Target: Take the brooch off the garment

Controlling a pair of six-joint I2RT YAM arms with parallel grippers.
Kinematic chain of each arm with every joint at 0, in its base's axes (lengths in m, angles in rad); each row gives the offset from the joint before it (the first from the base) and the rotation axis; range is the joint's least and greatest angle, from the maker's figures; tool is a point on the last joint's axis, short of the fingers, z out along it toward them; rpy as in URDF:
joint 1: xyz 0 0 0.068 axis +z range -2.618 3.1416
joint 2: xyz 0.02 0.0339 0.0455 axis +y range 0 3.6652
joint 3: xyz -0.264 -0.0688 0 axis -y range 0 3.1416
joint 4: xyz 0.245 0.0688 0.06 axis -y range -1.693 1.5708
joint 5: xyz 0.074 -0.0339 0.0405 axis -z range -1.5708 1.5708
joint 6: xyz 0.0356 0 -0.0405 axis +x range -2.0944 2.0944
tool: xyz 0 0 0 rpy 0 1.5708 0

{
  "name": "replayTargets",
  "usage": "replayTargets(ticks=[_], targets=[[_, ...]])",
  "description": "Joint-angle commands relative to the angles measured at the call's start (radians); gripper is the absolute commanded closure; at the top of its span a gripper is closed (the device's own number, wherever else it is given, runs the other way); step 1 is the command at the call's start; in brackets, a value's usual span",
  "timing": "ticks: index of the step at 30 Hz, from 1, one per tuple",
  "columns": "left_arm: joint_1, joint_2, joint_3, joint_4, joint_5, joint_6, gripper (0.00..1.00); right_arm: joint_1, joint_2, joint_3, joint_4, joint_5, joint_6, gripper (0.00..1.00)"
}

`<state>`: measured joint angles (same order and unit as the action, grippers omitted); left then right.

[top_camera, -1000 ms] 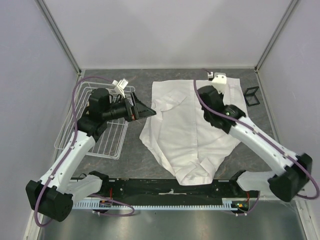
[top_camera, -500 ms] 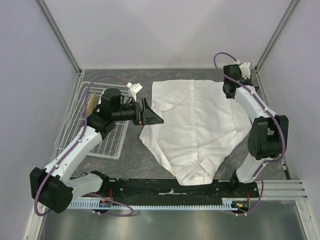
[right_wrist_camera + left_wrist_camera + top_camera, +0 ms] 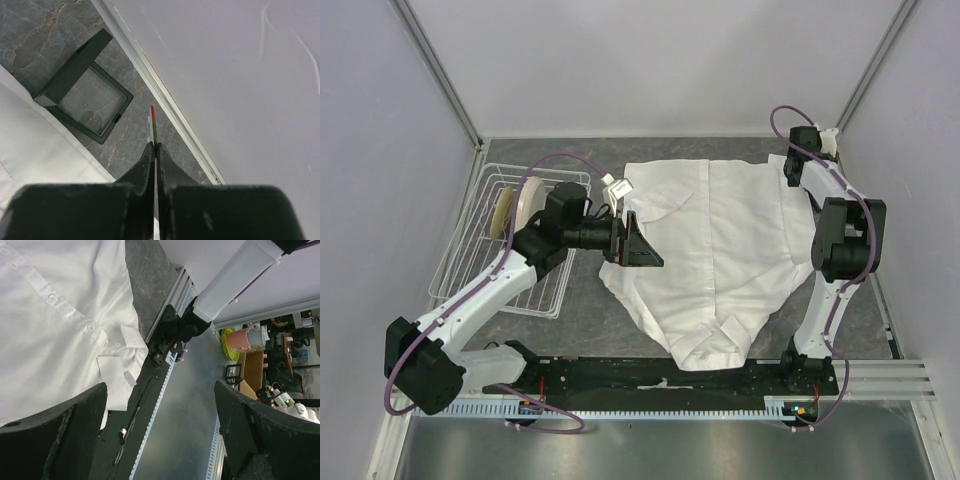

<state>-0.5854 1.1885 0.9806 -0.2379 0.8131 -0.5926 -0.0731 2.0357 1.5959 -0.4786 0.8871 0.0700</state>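
Right wrist view: the right gripper (image 3: 154,150) is pinched shut on a thin copper-tipped sliver, apparently the brooch (image 3: 153,116), clear of the garment (image 3: 720,250), likely leaving only set-down; the left gripper (image 3: 638,243) gapes empty

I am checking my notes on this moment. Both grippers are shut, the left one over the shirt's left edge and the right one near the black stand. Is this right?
Not quite: the left gripper is open; the left wrist view shows its fingers wide apart over the shirt. The right gripper is indeed shut, pinching what looks like the brooch, near the black stand.
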Motion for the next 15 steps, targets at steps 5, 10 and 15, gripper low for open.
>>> replayTargets(ticks=[5, 10, 15], targets=[[-0.007, 0.029, 0.018, 0.015, 0.012, 0.056, 0.07, -0.027, 0.073, 0.053, 0.086, -0.042, -0.045, 1.00], [-0.007, 0.043, 0.023, 0.014, 0.023, 0.056, 0.08, -0.037, 0.098, 0.056, 0.126, -0.051, -0.061, 1.00], [-0.007, 0.046, 0.021, 0.017, 0.026, 0.056, 0.08, -0.044, 0.116, 0.058, 0.140, -0.063, -0.062, 0.99]])
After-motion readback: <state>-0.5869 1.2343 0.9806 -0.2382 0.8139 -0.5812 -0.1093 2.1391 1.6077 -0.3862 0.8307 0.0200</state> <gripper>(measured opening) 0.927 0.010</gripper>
